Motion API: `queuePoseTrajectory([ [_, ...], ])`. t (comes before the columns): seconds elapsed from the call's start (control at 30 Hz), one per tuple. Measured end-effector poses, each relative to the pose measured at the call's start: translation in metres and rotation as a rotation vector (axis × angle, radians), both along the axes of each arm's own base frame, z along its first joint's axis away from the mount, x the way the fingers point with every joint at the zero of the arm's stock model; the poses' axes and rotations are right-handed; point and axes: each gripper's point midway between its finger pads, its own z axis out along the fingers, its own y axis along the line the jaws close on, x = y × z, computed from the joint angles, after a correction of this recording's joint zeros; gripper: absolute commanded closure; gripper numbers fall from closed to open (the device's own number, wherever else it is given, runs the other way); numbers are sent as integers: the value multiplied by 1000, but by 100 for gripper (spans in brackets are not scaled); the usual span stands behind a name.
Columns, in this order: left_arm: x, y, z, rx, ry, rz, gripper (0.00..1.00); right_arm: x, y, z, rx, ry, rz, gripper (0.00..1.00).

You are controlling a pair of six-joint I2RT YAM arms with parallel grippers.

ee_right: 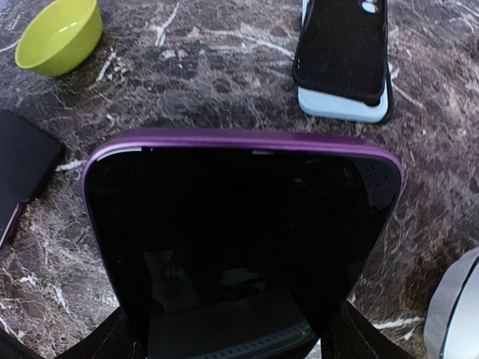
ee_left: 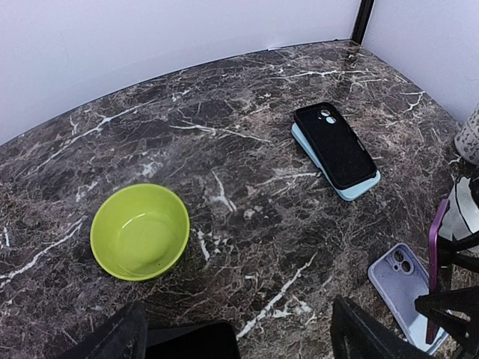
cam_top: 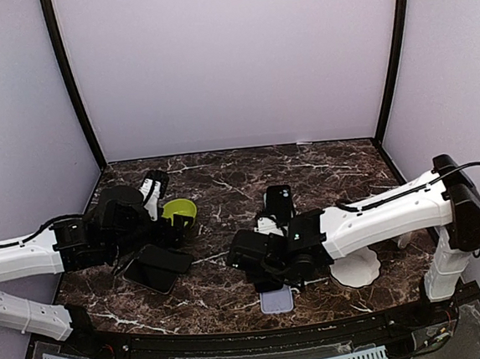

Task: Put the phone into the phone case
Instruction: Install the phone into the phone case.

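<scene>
My right gripper (ee_right: 232, 336) is shut on a purple phone (ee_right: 239, 239), gripping it by its side edges with the black screen facing the wrist camera. Seen from above, the right gripper (cam_top: 274, 265) holds that phone just above a lavender phone case (cam_top: 277, 300), which lies open side up near the front edge. The left wrist view shows the phone (ee_left: 434, 262) edge-on beside the lavender case (ee_left: 404, 288). The left gripper (ee_left: 239, 340) is open, with a black phone (ee_left: 187, 340) lying flat on the table below it. From above, the left gripper (cam_top: 141, 251) is over the black phone (cam_top: 157, 268).
A green bowl (cam_top: 179, 210) stands right of the left gripper. A black case (cam_top: 278, 200) lies stacked on a light blue case (ee_left: 352, 191) at mid-table. A white object (cam_top: 357, 266) sits under the right arm. Dark marble table (cam_top: 223, 181) with walls on three sides.
</scene>
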Motion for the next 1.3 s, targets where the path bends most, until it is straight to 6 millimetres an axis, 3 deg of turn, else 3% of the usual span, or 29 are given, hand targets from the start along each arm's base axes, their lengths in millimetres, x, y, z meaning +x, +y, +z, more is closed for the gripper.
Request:
queuePoseTrajectory([
  [0.2, -5, 1, -8, 16, 39, -15, 13, -14, -1, -25, -26, 43, -44, 100],
  [0.7, -9, -2, -17, 29, 74, -32, 13, -25, -21, -34, -87, 69, -98, 100],
  [1.3, -11, -5, -18, 24, 84, -49, 13, -32, -10, -51, -215, 69, -69, 100],
])
